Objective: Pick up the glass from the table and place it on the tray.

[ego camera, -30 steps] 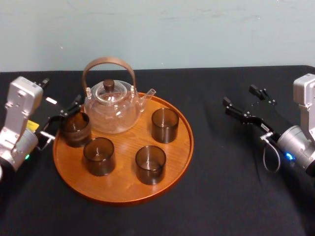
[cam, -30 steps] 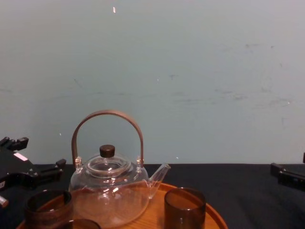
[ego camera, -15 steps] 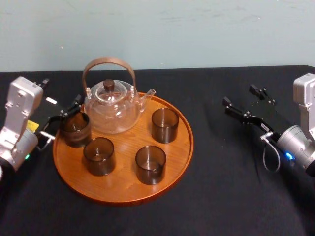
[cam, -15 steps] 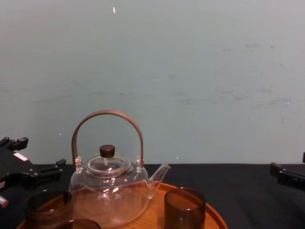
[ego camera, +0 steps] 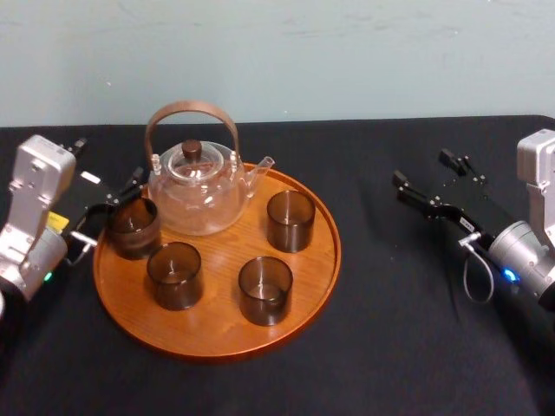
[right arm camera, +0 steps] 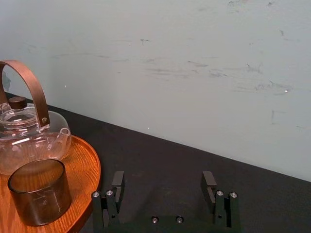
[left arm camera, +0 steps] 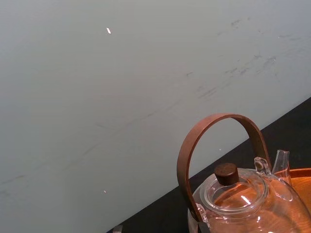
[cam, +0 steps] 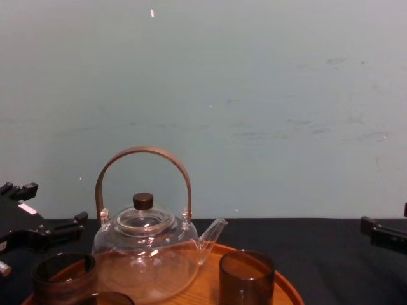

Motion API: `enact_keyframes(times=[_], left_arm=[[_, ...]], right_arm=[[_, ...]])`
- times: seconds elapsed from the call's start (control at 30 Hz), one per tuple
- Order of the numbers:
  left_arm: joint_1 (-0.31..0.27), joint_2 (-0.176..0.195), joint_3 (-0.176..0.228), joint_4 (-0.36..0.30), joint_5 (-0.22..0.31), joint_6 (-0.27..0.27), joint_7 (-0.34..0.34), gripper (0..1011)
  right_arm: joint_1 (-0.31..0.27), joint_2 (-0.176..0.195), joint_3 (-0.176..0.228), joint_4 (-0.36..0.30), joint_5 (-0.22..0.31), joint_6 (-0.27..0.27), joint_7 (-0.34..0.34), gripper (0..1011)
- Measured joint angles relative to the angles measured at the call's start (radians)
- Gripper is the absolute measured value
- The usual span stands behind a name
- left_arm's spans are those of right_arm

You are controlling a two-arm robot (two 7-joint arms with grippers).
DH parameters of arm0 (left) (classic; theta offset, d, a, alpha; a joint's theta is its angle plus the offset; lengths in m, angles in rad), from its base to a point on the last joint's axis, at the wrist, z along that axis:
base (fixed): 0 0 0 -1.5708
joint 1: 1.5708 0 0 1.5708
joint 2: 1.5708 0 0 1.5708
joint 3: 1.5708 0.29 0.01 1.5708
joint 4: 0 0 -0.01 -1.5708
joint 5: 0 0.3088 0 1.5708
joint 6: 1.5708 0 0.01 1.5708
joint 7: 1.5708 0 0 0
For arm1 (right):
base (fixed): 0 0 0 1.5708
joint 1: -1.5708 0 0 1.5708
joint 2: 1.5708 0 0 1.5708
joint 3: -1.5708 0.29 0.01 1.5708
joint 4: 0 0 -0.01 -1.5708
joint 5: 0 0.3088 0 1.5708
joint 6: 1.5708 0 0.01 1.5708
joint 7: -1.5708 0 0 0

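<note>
The left gripper (ego camera: 111, 208) is the hardest thing to read. Its wrist housing covers most of the near finger, so only the long far finger, running behind the glass (ego camera: 132, 227), and a short stub of the near one can be made out. Its jaws stand spread wide, and I cannot tell whether either one touches the glass. The chest view cuts this glass off at the bottom edge, showing only its rim and upper wall. The left wrist view catches the glass teapot (ego camera: 192, 191) only from its arched brown handle down to the lid and shoulders, with the pale wall (ego camera: 347, 52) behind. The glass stands on the round wooden tray (ego camera: 217, 329) at its left edge, close against the rim and just beside the teapot's left front. It is upright with its open mouth facing up, so its axis is vertical and shows no tilt. Three other smoky tumblers (ego camera: 265, 289) stand upright on the tray, apart from one another. The right gripper (ego camera: 427, 176) sits over the black table (ego camera: 390, 329), well to the right of the tray. Its jaws are apart with nothing between them, as the right wrist view shows plainly. In the chest view only a dark piece of it shows at the right edge.
</note>
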Motion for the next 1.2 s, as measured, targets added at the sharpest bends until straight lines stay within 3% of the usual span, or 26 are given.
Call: enact_keyframes(times=[1.2], left_arm=[[0.0, 0.0, 0.0, 0.0, 0.0, 0.0, 0.0, 1001]], right_arm=[[0.0, 0.0, 0.0, 0.0, 0.0, 0.0, 0.0, 1003]])
